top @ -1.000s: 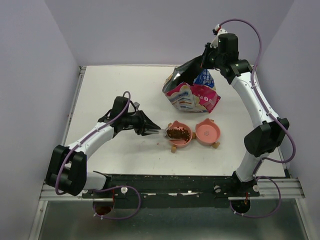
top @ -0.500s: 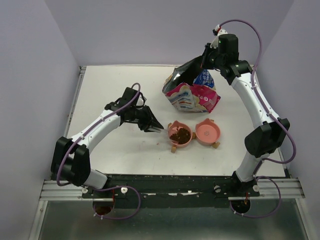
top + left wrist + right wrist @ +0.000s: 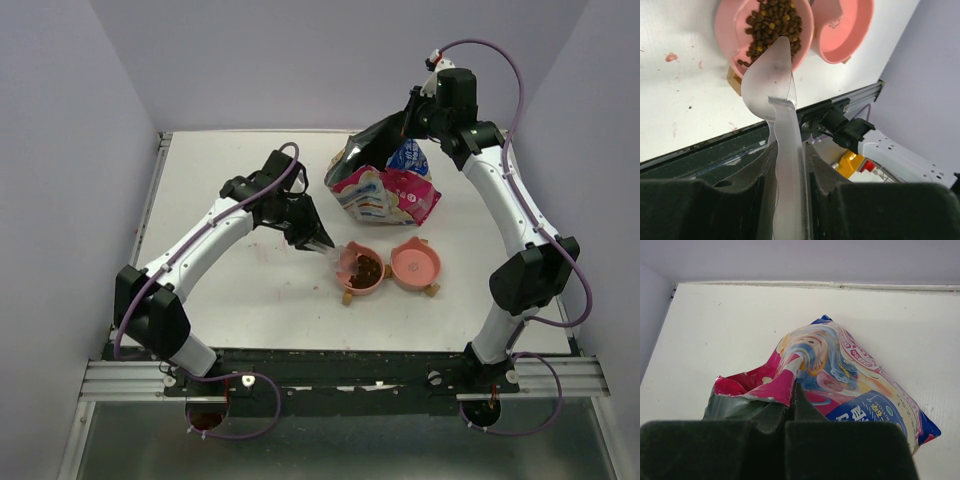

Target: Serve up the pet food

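Table (image 3: 220, 290): white, walled on three sides. I see both arms reaching out over it from the near edge.
Bag (image 3: 385, 185): the printed pink-edged pouch sits toward the far right of the table, its mouth open and pulled upward. From the right wrist (image 3: 840, 370) I see the torn top edge run straight into the fingers.
Right gripper (image 3: 405, 125): pinched fully closed on the bag's top edge and holding it up.
Left gripper (image 3: 318, 240): angled down toward the bowls. Its jaws are closed partway, clamped on the scoop's handle.
First bowl (image 3: 362, 268): pink, standing just in front of the bag. It carries the food.
Second bowl (image 3: 415, 262): the same pink, touching the first on its right side. I see only bare pink inside it.
Scoop (image 3: 772, 75): clear plastic, tilted, with its tip over the first bowl's left side.
Pet food (image 3: 772, 25): a heap of small dark brown pellets inside the first bowl.
Specks (image 3: 671, 57): a few reddish marks on the table beside that bowl.
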Available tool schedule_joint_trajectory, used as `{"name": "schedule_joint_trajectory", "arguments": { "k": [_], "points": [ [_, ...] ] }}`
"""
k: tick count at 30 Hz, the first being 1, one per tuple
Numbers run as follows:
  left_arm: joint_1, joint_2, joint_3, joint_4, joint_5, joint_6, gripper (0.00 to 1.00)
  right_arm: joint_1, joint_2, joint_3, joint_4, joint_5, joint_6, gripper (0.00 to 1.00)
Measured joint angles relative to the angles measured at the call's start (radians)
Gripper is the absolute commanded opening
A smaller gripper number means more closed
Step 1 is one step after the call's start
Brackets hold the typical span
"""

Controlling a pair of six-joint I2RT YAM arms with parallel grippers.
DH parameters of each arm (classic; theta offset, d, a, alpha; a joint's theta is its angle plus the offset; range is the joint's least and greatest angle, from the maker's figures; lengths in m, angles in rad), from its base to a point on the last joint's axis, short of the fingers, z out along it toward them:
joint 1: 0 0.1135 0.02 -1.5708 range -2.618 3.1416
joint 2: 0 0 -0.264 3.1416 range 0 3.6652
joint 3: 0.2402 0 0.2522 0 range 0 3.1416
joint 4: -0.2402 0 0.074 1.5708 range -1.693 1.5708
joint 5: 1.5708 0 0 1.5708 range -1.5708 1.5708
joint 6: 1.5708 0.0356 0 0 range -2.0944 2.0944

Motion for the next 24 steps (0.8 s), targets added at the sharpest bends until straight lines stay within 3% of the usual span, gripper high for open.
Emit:
{"name": "schedule_joint_trajectory", "arguments": {
  "k": [8, 16, 24],
  "points": [
    [-0.037, 0.079, 0.127, -0.131, -0.095, 0.043, 0.0, 0.0, -0.001, -0.002, 0.004, -0.003, 0.0, 0.0],
    [-0.03, 0.072, 0.146, -0.138, -0.078, 0.08, 0.0, 0.0, -0.002, -0.002, 0.003, -0.004, 0.0, 0.0],
    [0.089, -0.137, 0.038, -0.027, 0.061, 0.062, 0.0, 0.0, -0.002, -0.002, 0.0, -0.004, 0.0, 0.0]
  ]
}}
